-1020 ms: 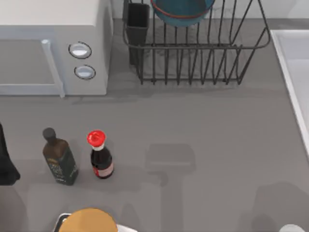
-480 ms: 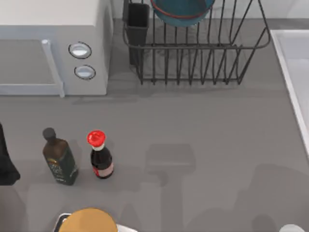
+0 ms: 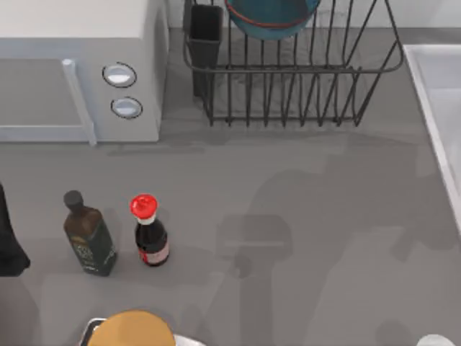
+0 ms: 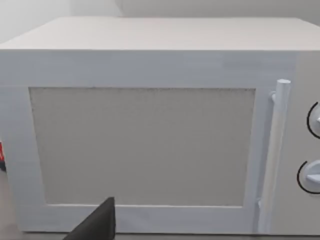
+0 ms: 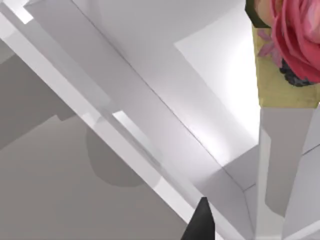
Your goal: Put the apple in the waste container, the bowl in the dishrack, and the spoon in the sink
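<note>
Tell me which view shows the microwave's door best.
The left wrist view: the microwave faces it head-on, with the door's mesh window, the upright handle and the edges of both knobs. The top view looks down on it at the table's far left, foreshortening the door. The right wrist view looks at the sink.

Microwave (image 3: 79,68) top-left, oil bottle (image 3: 88,238) beside red-capped sauce bottle (image 3: 150,234)
</note>
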Robot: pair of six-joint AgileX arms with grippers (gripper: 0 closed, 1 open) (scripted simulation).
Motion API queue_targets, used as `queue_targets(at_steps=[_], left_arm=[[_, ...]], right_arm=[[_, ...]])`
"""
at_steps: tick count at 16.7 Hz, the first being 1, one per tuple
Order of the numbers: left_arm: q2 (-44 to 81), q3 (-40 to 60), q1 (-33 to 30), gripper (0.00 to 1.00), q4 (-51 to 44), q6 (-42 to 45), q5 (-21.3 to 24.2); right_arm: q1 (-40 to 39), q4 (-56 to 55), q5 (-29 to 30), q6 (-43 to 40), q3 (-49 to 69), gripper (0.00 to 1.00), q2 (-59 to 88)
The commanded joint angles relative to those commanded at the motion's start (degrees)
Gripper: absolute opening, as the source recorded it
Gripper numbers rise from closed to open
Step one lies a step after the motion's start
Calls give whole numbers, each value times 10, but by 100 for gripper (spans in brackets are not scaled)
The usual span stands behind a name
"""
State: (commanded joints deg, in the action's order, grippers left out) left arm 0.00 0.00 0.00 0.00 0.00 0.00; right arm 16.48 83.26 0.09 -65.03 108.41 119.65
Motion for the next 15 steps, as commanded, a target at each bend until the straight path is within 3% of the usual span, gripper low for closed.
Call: queue_targets(at_steps=[8,12,15], left_arm=[[0,0,0,100,0,0,0],[0,0,0,100,0,0,0],[0,0,0,100,0,0,0]], right_arm=[[-62,123,3,75,454,0,298],[-82,146,7,104,562,0,368],[-86,149,8,110,580,0,380]])
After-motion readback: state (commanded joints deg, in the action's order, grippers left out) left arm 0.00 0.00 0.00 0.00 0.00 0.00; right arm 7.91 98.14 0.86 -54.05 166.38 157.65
